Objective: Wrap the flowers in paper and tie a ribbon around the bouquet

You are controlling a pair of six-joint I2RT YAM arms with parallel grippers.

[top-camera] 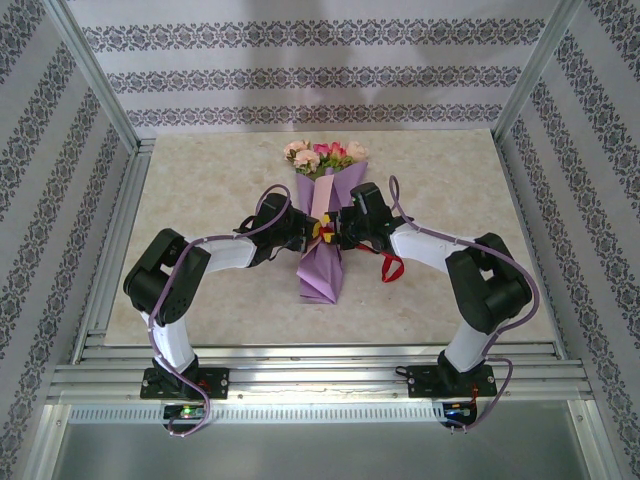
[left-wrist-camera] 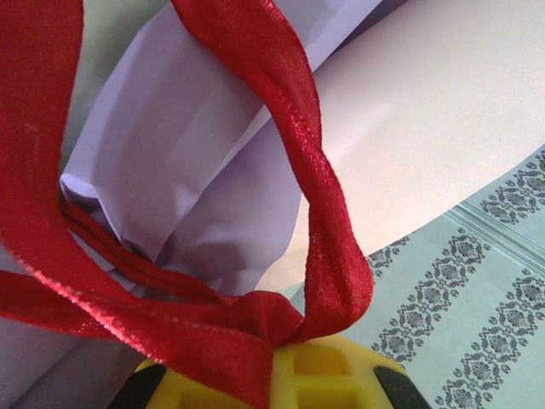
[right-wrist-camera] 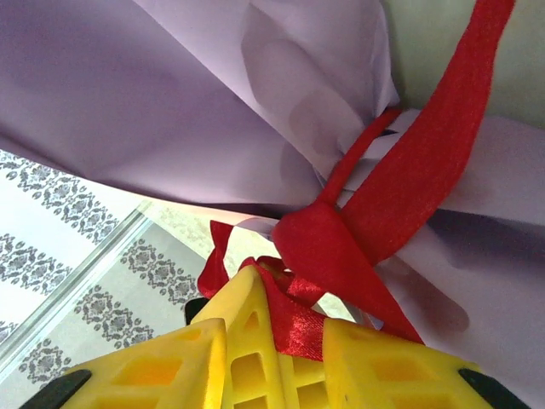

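The bouquet (top-camera: 322,262) lies along the middle of the table, a purple paper cone with its pink and magenta flowers (top-camera: 325,155) at the far end. The red ribbon (left-wrist-camera: 315,153) loops around the paper (left-wrist-camera: 170,136) at its waist. My left gripper (top-camera: 312,228) sits at the cone's left side, and in the left wrist view it (left-wrist-camera: 277,366) is shut on the ribbon. My right gripper (top-camera: 335,235) is at the cone's right side. Its yellow jaws stand apart (right-wrist-camera: 294,332), with the ribbon (right-wrist-camera: 426,170) lying in the gap just below a knot (right-wrist-camera: 319,243). A ribbon tail (top-camera: 391,266) hangs right of the cone.
The beige table (top-camera: 200,200) is bounded by aluminium rails (top-camera: 320,372) at the near edge and posts (top-camera: 95,70) at the corners. Patterned walls close the back and both sides. Purple cables (top-camera: 520,270) run along both arms.
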